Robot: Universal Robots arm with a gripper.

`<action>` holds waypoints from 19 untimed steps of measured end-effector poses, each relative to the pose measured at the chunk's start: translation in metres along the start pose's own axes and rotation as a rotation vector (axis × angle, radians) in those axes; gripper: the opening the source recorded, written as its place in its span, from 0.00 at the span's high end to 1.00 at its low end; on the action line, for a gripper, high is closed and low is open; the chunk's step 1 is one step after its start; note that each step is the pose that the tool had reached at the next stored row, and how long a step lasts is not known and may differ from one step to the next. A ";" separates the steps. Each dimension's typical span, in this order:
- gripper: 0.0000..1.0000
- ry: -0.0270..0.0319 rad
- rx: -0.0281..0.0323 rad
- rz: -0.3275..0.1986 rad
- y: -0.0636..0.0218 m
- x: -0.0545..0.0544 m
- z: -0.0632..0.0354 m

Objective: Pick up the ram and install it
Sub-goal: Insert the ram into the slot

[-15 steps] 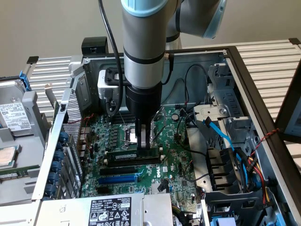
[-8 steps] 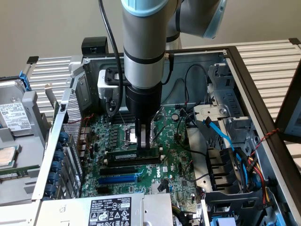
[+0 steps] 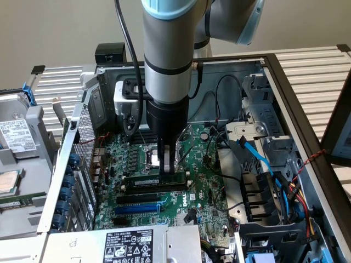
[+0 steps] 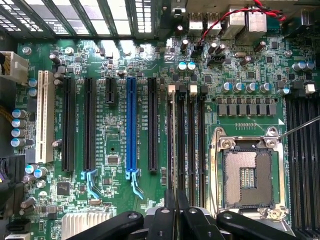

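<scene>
**Ram is down at the memory slots, gripper pinched on it**

Closest in the exterior view is the power supply [image 3: 129, 244] with its big black sticker, sitting at the front edge of the open PC case [image 3: 230, 68]. Right behind it starts the green motherboard [image 3: 208, 192]. The blue expansion slot [image 3: 137, 208] comes first, then a couple of long black empty slots [image 3: 148, 188] running the same way.

Just past those is the ram [image 3: 143, 179]. It's the thin green stick with the small white label, standing on its long edge and lined up along the memory slots. Can't tell if it's pushed all the way in.

The gripper [image 3: 169, 167] comes straight down on the ram, nearer the end on the exterior view's right. Its fingers are pinched close together on the stick. In the wrist view the gripper [image 4: 176, 210] has its dark fingers nearly touching, with only a thin gap between them. They sit in line with the memory slots, which lie between the blue slot [image 4: 131, 125] and the CPU socket [image 4: 247, 172].

Behind the gripper is that same open CPU socket [image 3: 151, 153]. Off to the exterior view's right a light blue cable [image 3: 258, 159] drops down beside the drive cage [image 3: 263, 137].

Further back the grey arm [image 3: 167, 49] rises straight up out of the case. Beyond the case's rear wall is the slatted desk [image 3: 307, 71].
</scene>
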State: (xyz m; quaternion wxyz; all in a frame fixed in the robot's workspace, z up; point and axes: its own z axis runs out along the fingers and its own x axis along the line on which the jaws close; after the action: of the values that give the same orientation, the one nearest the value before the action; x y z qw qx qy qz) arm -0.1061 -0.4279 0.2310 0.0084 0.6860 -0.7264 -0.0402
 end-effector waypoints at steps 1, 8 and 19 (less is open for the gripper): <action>0.87 0.0000 -0.0001 0.000 0.0000 0.000 0.0001; 0.87 0.0001 -0.0010 0.000 -0.0001 0.000 0.0010; 0.87 -0.0001 -0.0009 0.000 -0.0002 0.000 0.0022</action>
State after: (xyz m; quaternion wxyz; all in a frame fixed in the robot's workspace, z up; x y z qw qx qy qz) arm -0.1060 -0.4279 0.2288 0.0087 0.6860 -0.7264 -0.0406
